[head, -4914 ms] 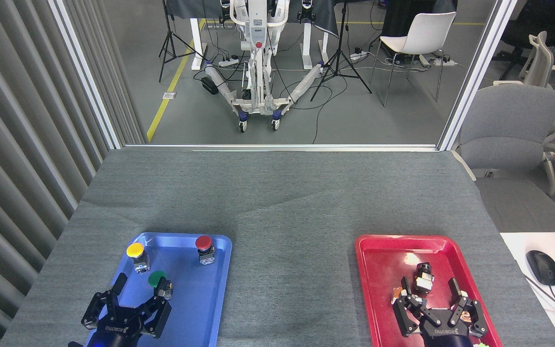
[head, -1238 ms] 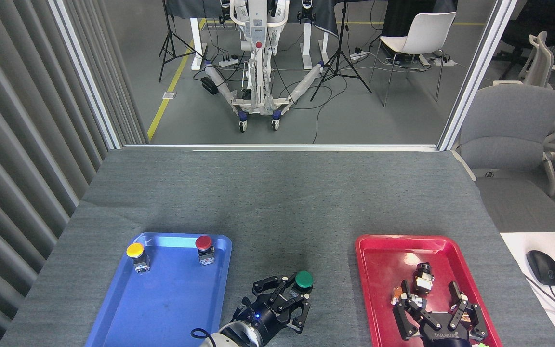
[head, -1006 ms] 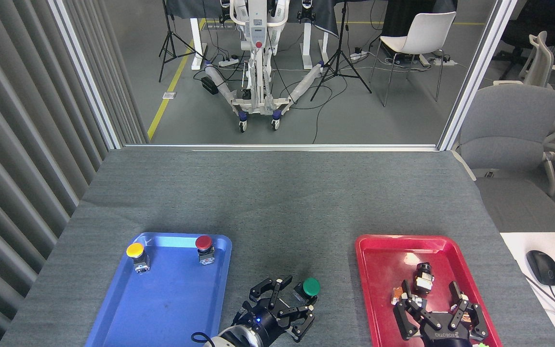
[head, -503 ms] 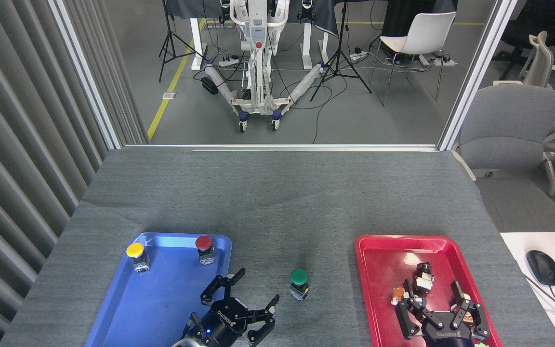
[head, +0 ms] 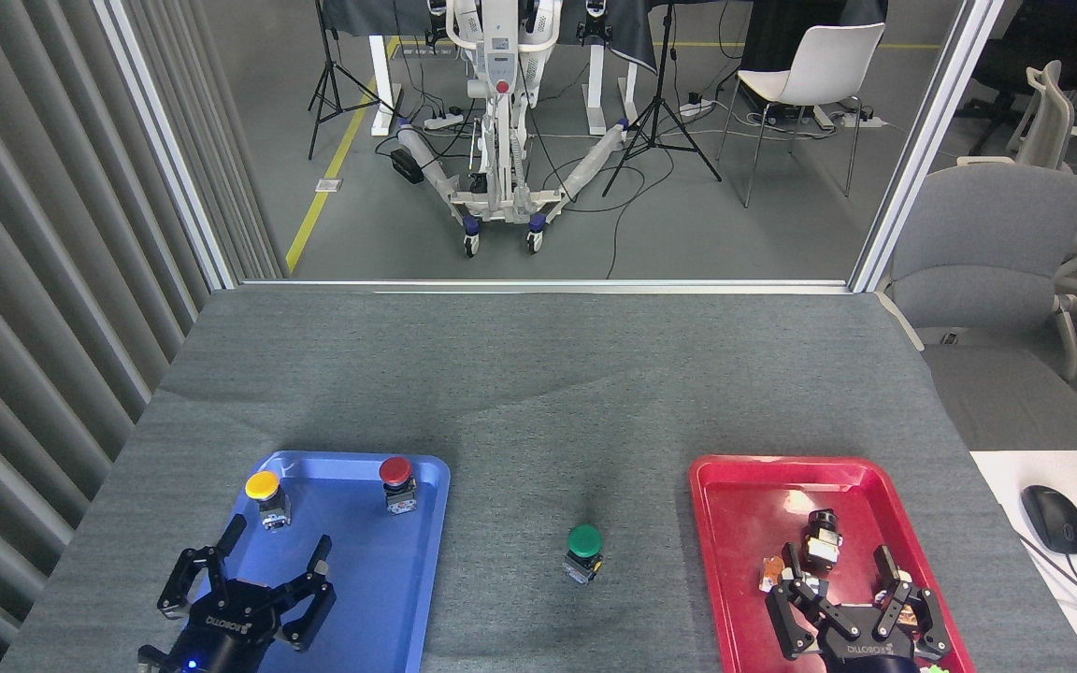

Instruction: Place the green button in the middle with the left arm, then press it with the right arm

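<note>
1. Green button [head: 583,551]: upright on the desk [head: 538,374], between both trays; placing looks done.
2. Left claw [head: 263,575]: spread, empty.
3. Right claw [head: 840,581]: spread, empty; pressing comes next, needing travel leftward.

Green button [head: 583,551]: small push button, round dark-green mushroom cap over a boxy grey base with a touch of yellow at its lower right corner. Upright on the grey table cloth, cap facing up, free of any grip and touching nothing else. Placed in the open strip at the middle of the near table, at about 6 o'clock from the table's centre, with a faint dark shadow stretching off toward 12 o'clock.
</note>
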Robot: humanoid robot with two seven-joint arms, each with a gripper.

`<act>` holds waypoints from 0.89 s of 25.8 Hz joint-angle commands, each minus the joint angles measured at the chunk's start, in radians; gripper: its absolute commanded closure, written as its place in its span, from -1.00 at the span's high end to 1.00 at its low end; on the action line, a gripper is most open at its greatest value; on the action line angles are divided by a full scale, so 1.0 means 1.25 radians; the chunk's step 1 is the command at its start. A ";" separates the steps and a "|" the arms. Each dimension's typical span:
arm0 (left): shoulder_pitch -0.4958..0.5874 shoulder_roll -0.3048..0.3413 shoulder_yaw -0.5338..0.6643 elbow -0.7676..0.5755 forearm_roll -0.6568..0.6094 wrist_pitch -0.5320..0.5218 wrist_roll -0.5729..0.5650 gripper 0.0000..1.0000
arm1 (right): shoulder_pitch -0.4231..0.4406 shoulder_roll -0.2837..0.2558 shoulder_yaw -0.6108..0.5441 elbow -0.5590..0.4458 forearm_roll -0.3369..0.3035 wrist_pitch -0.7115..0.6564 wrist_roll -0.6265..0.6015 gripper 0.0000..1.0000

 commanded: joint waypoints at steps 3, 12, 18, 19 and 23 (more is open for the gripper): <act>0.005 0.000 0.068 -0.002 0.081 0.001 -0.012 1.00 | 0.000 -0.001 0.000 0.000 0.000 0.000 0.003 1.00; 0.012 0.005 0.075 0.030 0.091 -0.010 -0.034 1.00 | -0.001 -0.003 0.000 0.000 0.000 0.000 0.003 1.00; 0.012 0.005 0.075 0.030 0.091 -0.012 -0.034 1.00 | -0.001 -0.003 0.000 0.002 -0.001 0.000 0.003 1.00; 0.012 0.005 0.075 0.033 0.092 -0.012 -0.035 1.00 | -0.001 -0.003 0.000 0.002 -0.001 0.000 0.003 1.00; 0.011 0.005 0.076 0.039 0.092 -0.012 -0.037 1.00 | -0.001 -0.003 0.000 0.002 -0.001 0.000 0.003 1.00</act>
